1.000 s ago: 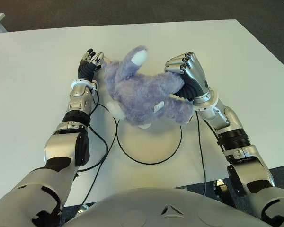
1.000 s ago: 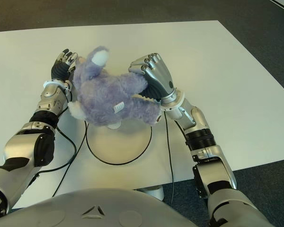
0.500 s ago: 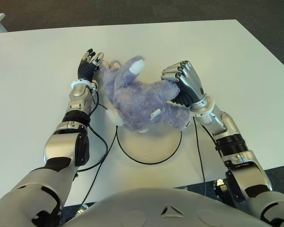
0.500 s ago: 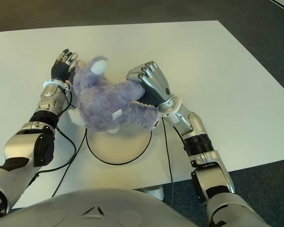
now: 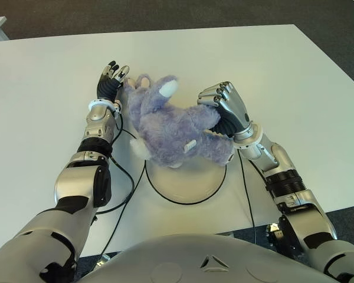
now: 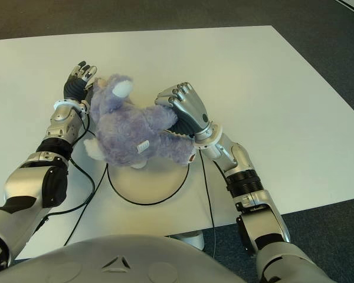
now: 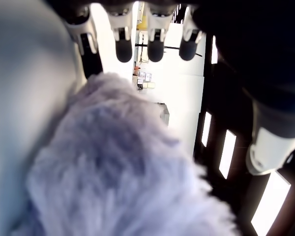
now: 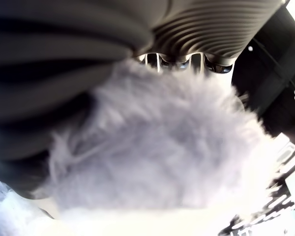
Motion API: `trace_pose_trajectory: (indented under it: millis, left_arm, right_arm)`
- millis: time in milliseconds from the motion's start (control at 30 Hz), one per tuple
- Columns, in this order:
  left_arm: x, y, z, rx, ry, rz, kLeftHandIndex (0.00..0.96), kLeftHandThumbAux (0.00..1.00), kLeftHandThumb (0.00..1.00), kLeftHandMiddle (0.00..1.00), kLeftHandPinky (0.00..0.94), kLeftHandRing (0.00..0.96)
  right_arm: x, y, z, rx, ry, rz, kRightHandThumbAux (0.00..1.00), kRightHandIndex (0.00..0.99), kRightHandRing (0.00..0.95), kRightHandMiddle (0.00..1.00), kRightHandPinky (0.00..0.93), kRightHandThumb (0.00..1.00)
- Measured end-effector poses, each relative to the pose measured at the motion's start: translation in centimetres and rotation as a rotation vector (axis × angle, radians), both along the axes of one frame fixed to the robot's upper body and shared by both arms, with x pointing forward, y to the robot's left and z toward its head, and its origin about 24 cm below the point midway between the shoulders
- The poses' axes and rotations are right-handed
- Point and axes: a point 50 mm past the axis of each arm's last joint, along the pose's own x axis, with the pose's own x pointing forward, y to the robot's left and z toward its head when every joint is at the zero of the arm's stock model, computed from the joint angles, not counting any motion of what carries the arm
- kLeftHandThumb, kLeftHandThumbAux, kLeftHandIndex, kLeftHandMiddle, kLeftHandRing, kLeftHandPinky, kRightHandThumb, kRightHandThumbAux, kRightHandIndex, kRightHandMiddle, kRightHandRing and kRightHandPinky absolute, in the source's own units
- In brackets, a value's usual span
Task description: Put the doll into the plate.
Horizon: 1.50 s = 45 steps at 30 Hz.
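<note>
A fluffy purple doll (image 5: 171,127) with white paws lies across the far rim of the white plate (image 5: 186,183), which has a thin black edge. My right hand (image 5: 223,109) is curled on the doll's right side, and its fur fills the right wrist view (image 8: 157,142). My left hand (image 5: 112,81) stands against the doll's left side with straight fingers (image 7: 124,46), touching the fur but not grasping it.
The white table (image 5: 41,94) stretches out all around. Black cables (image 5: 127,177) run from my left arm past the plate's left rim to the near edge, and another hangs below my right wrist. Dark carpet lies beyond the table.
The doll has come down and toward me, from above the plate's far side onto its far rim. My right hand lowered with it. The left hand has hardly moved.
</note>
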Motion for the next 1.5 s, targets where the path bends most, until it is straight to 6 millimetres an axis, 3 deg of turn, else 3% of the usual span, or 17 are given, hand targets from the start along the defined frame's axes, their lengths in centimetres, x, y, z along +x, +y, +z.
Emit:
trace_pose_trajectory:
  millis: [567, 1500]
  left_arm:
    - [0.0, 0.1, 0.1, 0.002, -0.004, -0.003, 0.000, 0.587, 0.111, 0.045, 0.015, 0.033]
    - [0.0, 0.2, 0.2, 0.003, -0.007, 0.001, 0.000, 0.590, 0.114, 0.044, 0.032, 0.034]
  right_arm:
    - [-0.4, 0.0, -1.5, -0.068, 0.038, 0.008, 0.721, 0.792, 0.876, 0.896, 0.882, 0.539]
    - [-1.6, -0.1, -3.2, -0.168, 0.114, 0.023, 0.733, 0.725, 0.844, 0.876, 0.856, 0.502]
